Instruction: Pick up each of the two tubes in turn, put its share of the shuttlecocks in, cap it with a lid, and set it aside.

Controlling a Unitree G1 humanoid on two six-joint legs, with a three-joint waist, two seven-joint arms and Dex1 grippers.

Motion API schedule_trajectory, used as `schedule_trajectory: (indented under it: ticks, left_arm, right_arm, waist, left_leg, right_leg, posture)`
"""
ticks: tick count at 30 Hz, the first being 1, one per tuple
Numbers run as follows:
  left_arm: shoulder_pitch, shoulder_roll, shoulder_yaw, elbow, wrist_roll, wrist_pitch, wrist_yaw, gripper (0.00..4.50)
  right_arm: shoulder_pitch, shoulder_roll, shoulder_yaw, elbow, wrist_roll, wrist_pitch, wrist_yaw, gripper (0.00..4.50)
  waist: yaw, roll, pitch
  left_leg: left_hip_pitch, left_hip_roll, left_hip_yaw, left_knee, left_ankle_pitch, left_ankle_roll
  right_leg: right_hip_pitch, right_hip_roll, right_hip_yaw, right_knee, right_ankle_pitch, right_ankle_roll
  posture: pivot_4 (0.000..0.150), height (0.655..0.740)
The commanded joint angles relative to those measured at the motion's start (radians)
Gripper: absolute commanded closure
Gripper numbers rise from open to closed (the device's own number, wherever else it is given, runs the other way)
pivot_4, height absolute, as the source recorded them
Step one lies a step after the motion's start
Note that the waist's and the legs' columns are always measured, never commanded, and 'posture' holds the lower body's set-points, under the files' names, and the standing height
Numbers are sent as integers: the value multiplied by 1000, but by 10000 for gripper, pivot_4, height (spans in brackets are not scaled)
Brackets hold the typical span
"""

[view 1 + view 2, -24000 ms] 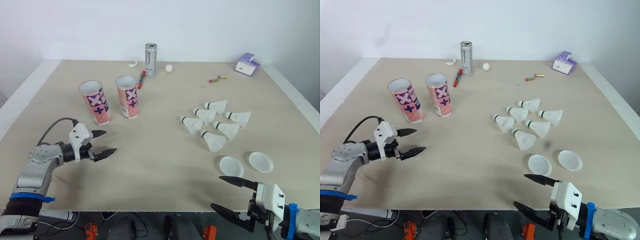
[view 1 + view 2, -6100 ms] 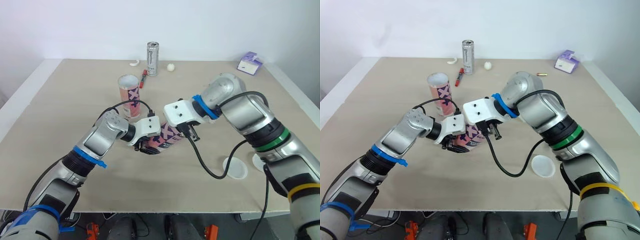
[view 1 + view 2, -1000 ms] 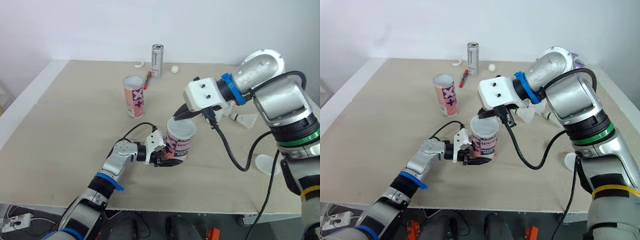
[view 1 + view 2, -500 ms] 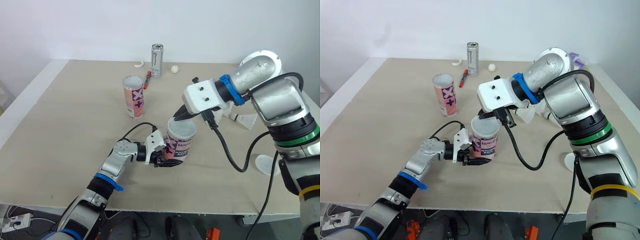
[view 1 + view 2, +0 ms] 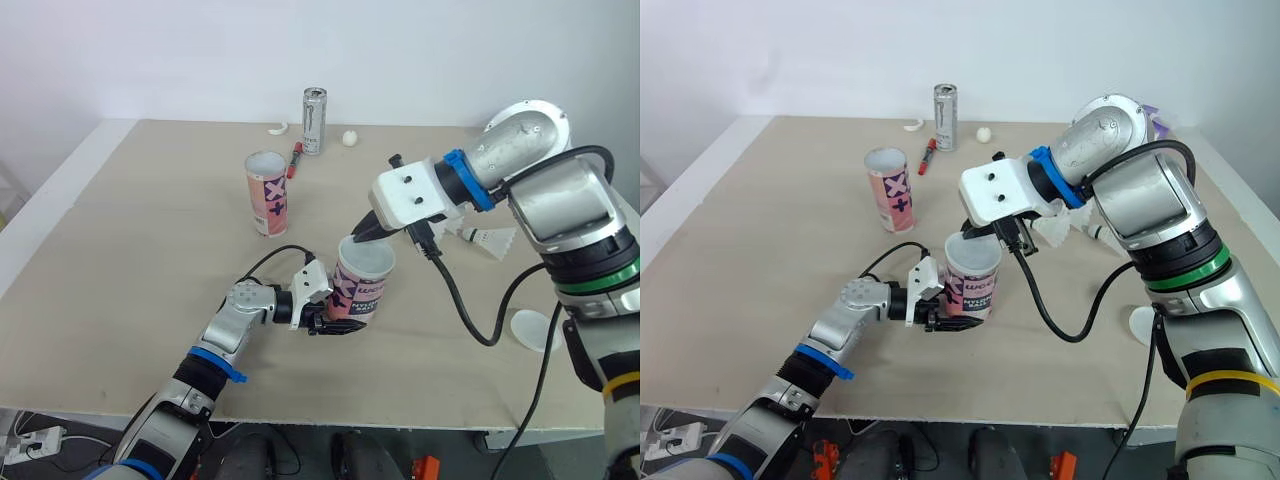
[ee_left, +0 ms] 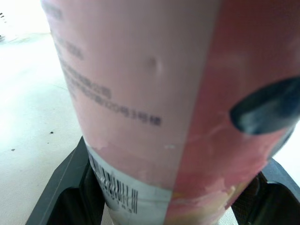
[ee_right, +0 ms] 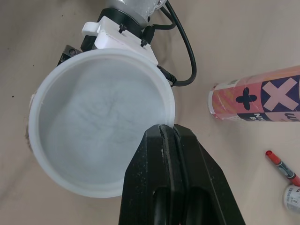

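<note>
Right wrist view — right gripper rests shut on lid; left gripper clamps tube.

The pink tube stands upright between the left gripper's jaws, clamped near its base. A white translucent lid covers its mouth, with the right gripper's closed jaws resting on the rim. The second tube, open-topped, stands upright well apart from both. A second lid lies flat, far from either.

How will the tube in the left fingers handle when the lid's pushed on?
Likely tippy: the left gripper holds the tube only near its base, and the lid sits at the top. Probably light and card-walled, so squeezing may dent it. Laid down, its round body would roll.
</note>
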Motion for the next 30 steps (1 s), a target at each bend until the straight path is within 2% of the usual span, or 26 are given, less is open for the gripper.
schedule_trajectory:
  ticks: [1, 3, 4, 6, 7, 9, 16, 21, 24, 25, 26, 28, 30]
  left_arm:
    - [46, 22, -53, 54, 42, 59, -16, 15069]
    - [47, 23, -54, 52, 43, 63, -18, 15069]
    - [47, 23, -54, 52, 43, 64, -18, 15069]
    - [46, 23, -55, 52, 43, 66, -19, 15069]
    - [46, 23, -55, 53, 43, 66, -19, 15069]
    - [46, 24, -55, 53, 43, 69, -19, 15069]
    - [45, 27, -54, 52, 42, 78, -22, 15069]
    - [45, 29, -55, 50, 44, 79, -23, 15069]
    - [47, 30, -54, 49, 44, 77, -23, 15069]
    - [47, 31, -54, 49, 44, 77, -23, 15069]
    - [47, 31, -54, 49, 44, 77, -24, 15069]
    - [47, 31, -54, 50, 44, 76, -25, 15069]
    - [45, 30, -55, 52, 45, 74, -25, 15069]
  right_arm:
    - [0, -17, -18, -30, 5, -12, 44, 44077]
    - [2, -17, -16, -33, 5, -10, 45, 44077]
    - [2, -17, -15, -35, 8, -1, 49, 39528]
    - [0, -21, -13, -45, 21, 36, 56, 36370]
    - [-1, -23, -12, -48, 25, 47, 57, 30273]
    - [-6, -14, -33, -47, 30, 46, 38, 24618]
    - [-41, -48, -113, 10, 47, 99, -10, 24618]
    - [-9, -41, -258, -8, 185, 371, -91, 24618]
    - [63, -52, -337, -108, 277, 574, -164, 24618]
    - [93, -54, -356, -148, 310, 623, -180, 29739]
    - [122, -59, -367, -188, 334, 650, -188, 32304]
    - [173, -63, -376, -263, 365, 689, -218, 42196]
    - [203, -63, -370, -313, 385, 714, -244, 43728]
  waist:
    - [0, 0, 0]
    - [0, 0, 0]
    - [0, 0, 0]
    - [0, 0, 0]
    - [0, 0, 0]
    - [0, 0, 0]
    - [0, 0, 0]
    - [0, 0, 0]
    - [0, -1, 0]
    - [0, -1, 0]
    - [0, -1, 0]
    - [0, 0, 0]
    - [0, 0, 0]
  left_leg:
    - [0, 0, 0, 0, 0, 0]
    - [0, 0, 0, 0, 0, 0]
    - [0, 0, 0, 0, 0, 0]
    - [0, 0, 0, 0, 0, 0]
    - [0, 0, 0, 0, 0, 0]
    - [0, 0, 0, 0, 0, 0]
    - [0, 0, 0, 0, 0, 0]
    - [0, 0, 0, -1, 0, 0]
    - [0, 0, -2, -2, 0, 0]
    - [0, 0, -2, -2, 0, 0]
    - [0, 0, -3, -2, 0, 0]
    - [0, 0, -4, -2, 0, 0]
    - [0, 0, -4, -2, 0, 0]
  right_leg:
    - [0, 0, 0, 0, 0, 0]
    - [0, 0, 0, 0, 0, 0]
    - [0, 0, 0, 0, 0, 0]
    - [0, 0, 0, 0, 0, 0]
    - [0, 0, 0, 0, 0, 0]
    - [0, 0, 0, 0, 0, 0]
    - [0, 0, -1, 0, -1, -1]
    - [0, -1, 0, 0, -1, -2]
    - [0, -5, -2, 0, -2, -3]
    - [0, -5, -2, 0, -2, -3]
    - [0, -5, -2, 0, -2, -4]
    - [0, -5, -2, 0, -2, -4]
    - [0, -5, -2, 0, -2, -3]
  posture:
    - [1500, 7400]
    - [1500, 7400]
    - [1500, 7400]
    - [1500, 7400]
    - [1500, 7400]
    - [1500, 7400]
    - [1500, 7400]
    - [1500, 7400]
    - [1500, 7400]
    - [1500, 7400]
    - [1500, 7400]
    - [1500, 7400]
    - [1500, 7400]
